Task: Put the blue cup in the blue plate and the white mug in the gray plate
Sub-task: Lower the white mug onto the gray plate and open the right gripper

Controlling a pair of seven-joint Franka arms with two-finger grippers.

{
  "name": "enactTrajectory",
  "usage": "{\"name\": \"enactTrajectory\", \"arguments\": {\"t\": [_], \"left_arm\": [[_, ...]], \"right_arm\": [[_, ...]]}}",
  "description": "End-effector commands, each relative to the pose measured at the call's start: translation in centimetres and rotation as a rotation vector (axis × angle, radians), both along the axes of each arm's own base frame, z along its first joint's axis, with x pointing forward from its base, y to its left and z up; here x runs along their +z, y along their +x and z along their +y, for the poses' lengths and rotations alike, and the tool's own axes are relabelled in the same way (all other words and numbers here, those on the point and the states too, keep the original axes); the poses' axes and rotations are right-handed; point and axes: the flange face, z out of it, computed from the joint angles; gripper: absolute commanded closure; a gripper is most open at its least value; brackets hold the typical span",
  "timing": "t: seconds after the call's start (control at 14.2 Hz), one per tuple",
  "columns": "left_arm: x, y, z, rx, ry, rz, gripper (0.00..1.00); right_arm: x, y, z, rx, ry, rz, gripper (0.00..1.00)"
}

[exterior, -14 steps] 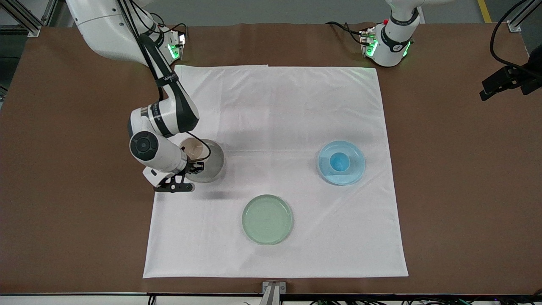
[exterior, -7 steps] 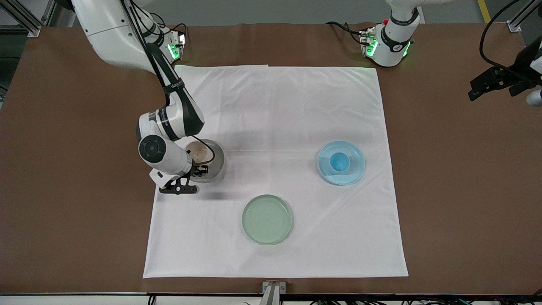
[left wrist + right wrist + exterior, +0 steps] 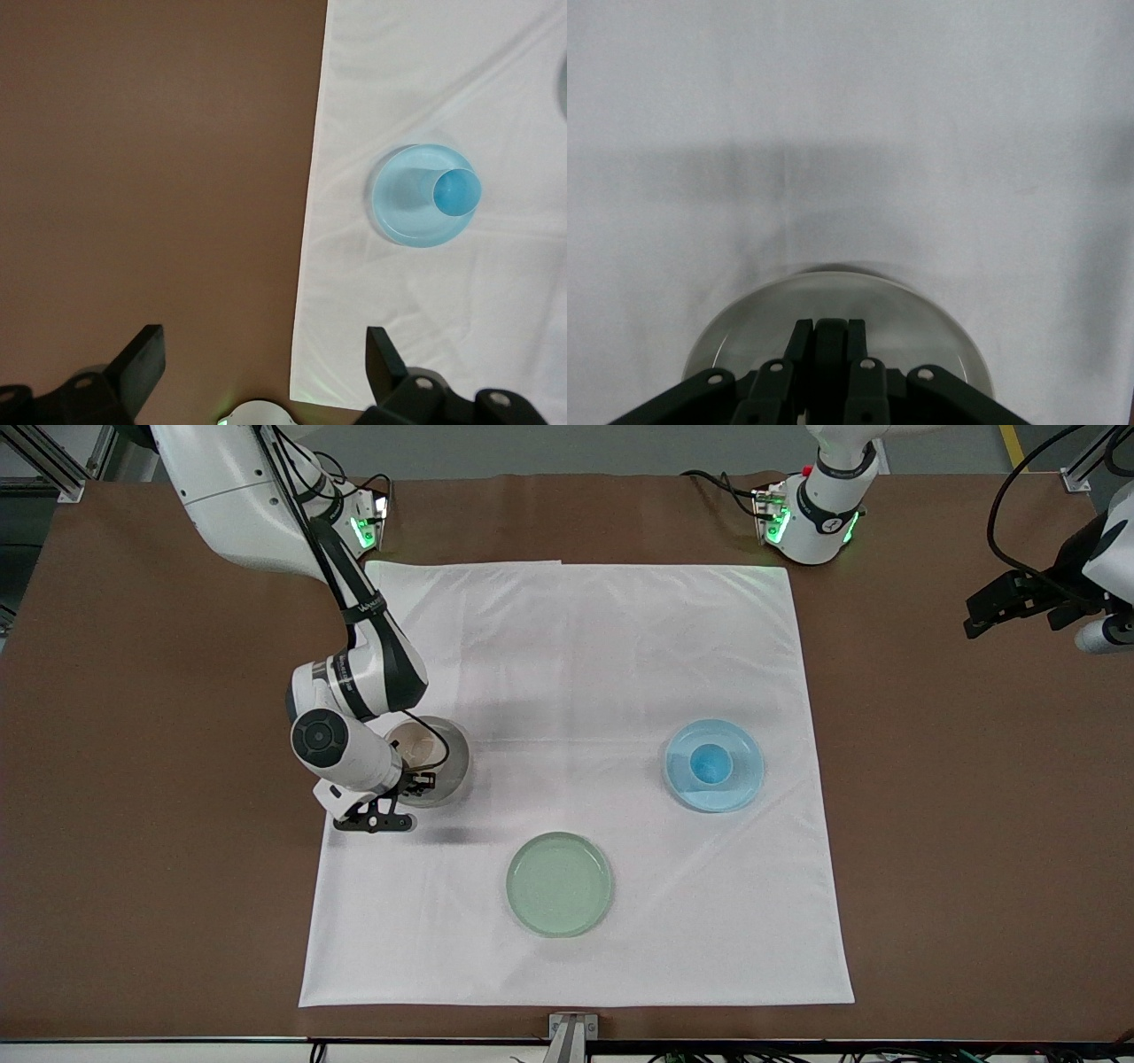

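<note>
The white mug (image 3: 409, 742) stands on the gray plate (image 3: 452, 775), on the part nearest the right arm's end of the table. My right gripper (image 3: 420, 781) is low over the same plate beside the mug, its fingers (image 3: 799, 341) closed on a thin dark piece that I take for the mug's black handle. The wrist view shows the gray plate (image 3: 904, 328) under the fingers; the mug is out of that view. The blue cup (image 3: 710, 764) stands upright in the blue plate (image 3: 744, 788), also in the left wrist view (image 3: 456, 190), (image 3: 399, 212). My left gripper (image 3: 988, 613) (image 3: 261, 345) is open and empty, high over bare table.
A pale green plate (image 3: 559, 884) lies on the white cloth (image 3: 620, 646), nearer the front camera than the other two plates. Brown bare table (image 3: 974, 824) surrounds the cloth. The left arm hangs over the table's edge at its own end.
My right gripper and the mug moved down slightly over the gray plate, then held still. My left gripper moved slightly toward the cloth over the bare table.
</note>
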Motion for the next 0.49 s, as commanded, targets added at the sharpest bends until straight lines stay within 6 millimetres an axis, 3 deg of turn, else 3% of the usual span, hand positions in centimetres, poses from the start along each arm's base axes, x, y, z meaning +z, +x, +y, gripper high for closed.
{"name": "enactTrajectory", "arguments": {"t": [0.0,0.14,0.28,0.42], "left_arm": [[0.1,-1.3,-0.5,0.000,-0.013,-0.022,0.00],[-1.0,-1.8,-0.7,-0.001,-0.008,-0.033,0.00],[-0.9,-1.9,-0.9,-0.004,-0.008,-0.039,0.00],[-0.4,-1.9,-1.0,-0.011,-0.007,-0.048,0.00]], "right_arm": [[-0.1,-0.1,0.2,-0.022,0.007,0.000,0.79],[0.1,-0.1,0.2,-0.051,0.004,0.004,0.35],[1.9,0.0,0.0,-0.056,0.007,0.002,0.05],[5.7,-0.4,-1.2,-0.061,0.000,0.035,0.00]]}}
